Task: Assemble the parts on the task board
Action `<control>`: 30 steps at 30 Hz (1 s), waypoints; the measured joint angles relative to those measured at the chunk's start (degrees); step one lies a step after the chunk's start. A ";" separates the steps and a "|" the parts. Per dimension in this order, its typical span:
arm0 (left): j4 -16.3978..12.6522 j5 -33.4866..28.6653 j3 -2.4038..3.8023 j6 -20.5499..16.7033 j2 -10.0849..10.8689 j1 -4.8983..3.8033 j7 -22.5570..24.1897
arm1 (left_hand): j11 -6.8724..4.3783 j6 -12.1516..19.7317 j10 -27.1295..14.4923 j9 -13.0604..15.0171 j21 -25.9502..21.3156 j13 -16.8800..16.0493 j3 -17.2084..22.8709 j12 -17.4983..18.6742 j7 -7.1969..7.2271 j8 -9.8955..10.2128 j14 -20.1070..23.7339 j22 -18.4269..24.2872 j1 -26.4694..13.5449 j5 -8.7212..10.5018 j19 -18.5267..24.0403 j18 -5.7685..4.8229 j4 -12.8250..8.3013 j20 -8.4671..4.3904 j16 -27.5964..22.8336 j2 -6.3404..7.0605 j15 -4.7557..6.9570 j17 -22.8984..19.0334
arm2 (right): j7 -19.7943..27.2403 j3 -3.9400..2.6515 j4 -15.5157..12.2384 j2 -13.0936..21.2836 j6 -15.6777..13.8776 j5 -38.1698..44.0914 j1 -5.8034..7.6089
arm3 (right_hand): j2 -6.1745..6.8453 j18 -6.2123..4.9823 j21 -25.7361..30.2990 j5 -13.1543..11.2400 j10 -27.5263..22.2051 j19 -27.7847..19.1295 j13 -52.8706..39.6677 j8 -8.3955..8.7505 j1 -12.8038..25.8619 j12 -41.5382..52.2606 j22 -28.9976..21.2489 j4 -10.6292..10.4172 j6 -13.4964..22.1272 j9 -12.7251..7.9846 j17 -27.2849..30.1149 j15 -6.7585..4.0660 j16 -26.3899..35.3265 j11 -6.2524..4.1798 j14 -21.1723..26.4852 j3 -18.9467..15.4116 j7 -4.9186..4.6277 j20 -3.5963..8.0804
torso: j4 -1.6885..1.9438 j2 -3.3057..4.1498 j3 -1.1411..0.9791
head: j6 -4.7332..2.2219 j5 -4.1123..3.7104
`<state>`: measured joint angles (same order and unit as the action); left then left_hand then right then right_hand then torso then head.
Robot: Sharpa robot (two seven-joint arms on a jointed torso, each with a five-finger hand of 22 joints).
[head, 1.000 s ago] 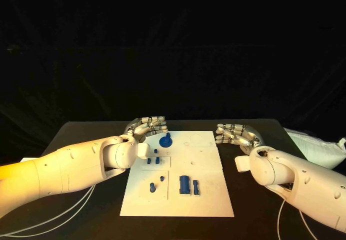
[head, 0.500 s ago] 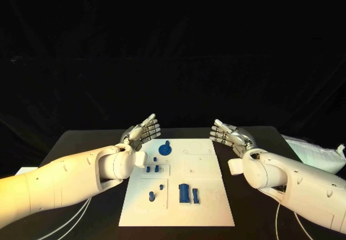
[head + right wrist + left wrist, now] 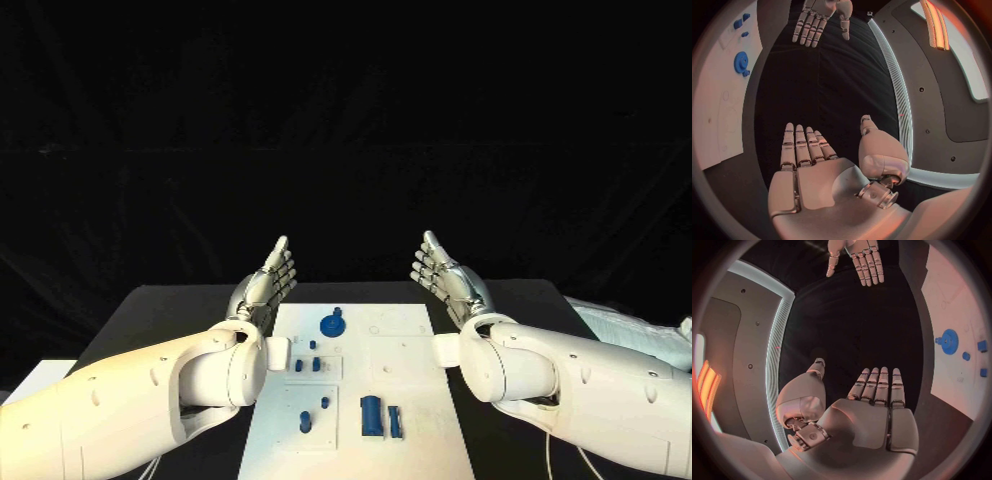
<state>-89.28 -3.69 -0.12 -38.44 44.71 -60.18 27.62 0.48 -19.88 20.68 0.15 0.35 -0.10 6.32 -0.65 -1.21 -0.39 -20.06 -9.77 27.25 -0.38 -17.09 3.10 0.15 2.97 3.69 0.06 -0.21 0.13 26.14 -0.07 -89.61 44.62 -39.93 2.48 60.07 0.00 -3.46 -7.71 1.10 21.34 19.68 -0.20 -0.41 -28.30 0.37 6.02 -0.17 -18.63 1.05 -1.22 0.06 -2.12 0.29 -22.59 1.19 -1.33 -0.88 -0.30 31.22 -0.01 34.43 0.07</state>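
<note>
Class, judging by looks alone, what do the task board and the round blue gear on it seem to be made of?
Task board: looks like matte white plastic or painted sheet, flat and even, with faint recessed outlines and no glare. The material stays uncertain.
Blue gear: probably moulded or printed plastic, with one uniform saturated blue, a dull surface and a toothed rim seen in the left wrist view.

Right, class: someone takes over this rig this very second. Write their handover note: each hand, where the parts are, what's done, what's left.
Left hand: open, flat, raised above the table, holding nothing.
Right hand: open, flat, raised, holding nothing.
White task board: in the middle of the black table, between the arms.
Round blue gear part: at the board's far end. Small blue pegs at its left; two blue blocks nearer the robot.
Done: cannot tell. Left: assembly; no part is in hand.
</note>
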 measured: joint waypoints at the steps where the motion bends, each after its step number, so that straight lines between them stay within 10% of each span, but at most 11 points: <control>1: -0.20 0.36 0.03 -0.72 0.01 0.01 0.12 | -0.09 0.81 -0.83 -0.02 0.00 0.01 -0.29 0.02 0.20 0.00 0.86 0.41 -1.13 0.00 0.81 0.00 -0.07 -0.37 -0.55 -0.01 0.04 0.00 | 0.33 0.04 -0.11 0.04 -0.56 -0.31 0.05 | -0.01 -0.01 0.26 -0.17 -0.85 -0.75 0.00 0.00 1.11 0.00 -0.24 0.01 0.72 -0.17 0.18 -0.03 0.26 -0.05 0.89 -0.01 0.18 0.13 | 0.08 -0.02 0.01 | -0.01 -0.03; 11: -0.50 2.34 0.06 -4.37 0.04 0.02 0.84 | -0.40 7.17 -7.45 -0.06 0.00 0.04 -4.51 0.33 1.04 0.00 7.28 3.53 -9.86 0.00 6.26 -2.24 -0.11 -2.50 -3.01 -0.06 0.18 -0.06 | 2.10 0.07 -0.22 0.08 -3.36 -2.10 0.08 | -0.01 2.24 3.83 -0.59 -7.73 -7.10 0.12 0.22 10.25 0.01 -4.60 0.09 6.78 -0.85 0.99 -0.06 1.67 -0.24 8.22 -0.71 1.11 0.74 | 0.28 -0.04 0.01 | -0.05 -0.07; 27: -0.52 2.95 0.06 -5.41 0.04 0.03 1.07 | -0.38 13.26 -13.74 -0.09 0.00 0.02 -5.99 0.33 1.24 0.00 13.39 9.08 -17.92 -0.01 11.26 -2.24 -0.16 -3.06 -3.30 -0.05 0.21 -0.05 | 2.69 0.07 -0.23 0.08 -4.22 -2.71 0.07 | 0.08 2.30 7.27 -0.80 -14.26 -12.99 0.13 0.22 18.89 0.01 -5.88 0.24 12.44 -0.99 1.14 -0.08 1.89 -0.25 15.17 -0.87 1.40 0.75 | 0.30 -0.04 0.01 | -0.05 -0.07; 30: -0.53 2.99 0.06 -5.48 0.04 0.04 1.09 | -0.49 18.89 -19.65 -0.10 0.01 0.02 -6.00 0.33 1.21 -0.01 19.08 9.67 -22.87 -0.01 16.46 -2.23 -0.17 -3.00 -3.30 -0.07 0.24 -0.05 | 2.73 0.07 -0.25 0.08 -4.27 -2.75 0.07 | -0.02 3.11 7.53 -0.80 -20.31 -18.70 0.12 0.22 24.36 0.01 -5.95 0.24 18.01 -0.99 1.14 -0.06 1.89 -0.30 21.16 -0.87 1.33 0.85 | 0.30 -0.04 0.01 | -0.05 -0.07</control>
<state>-89.81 -0.71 -0.06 -43.92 44.74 -60.14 28.71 -0.01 -0.99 1.03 0.05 0.36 -0.08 0.32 -0.32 0.00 -0.39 -0.98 -0.10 4.38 -0.39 -0.62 0.87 -0.02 -0.02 0.38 -0.01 0.03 0.08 28.87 0.01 -89.86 44.70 -44.20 -0.27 60.15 -0.02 -0.35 -0.19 0.29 1.03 0.98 -0.07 -0.19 -3.94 0.38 0.08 0.07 -0.62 0.07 -0.08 0.00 -0.22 -0.01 -1.44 0.32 -0.01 -0.03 0.00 31.18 0.00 34.37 0.00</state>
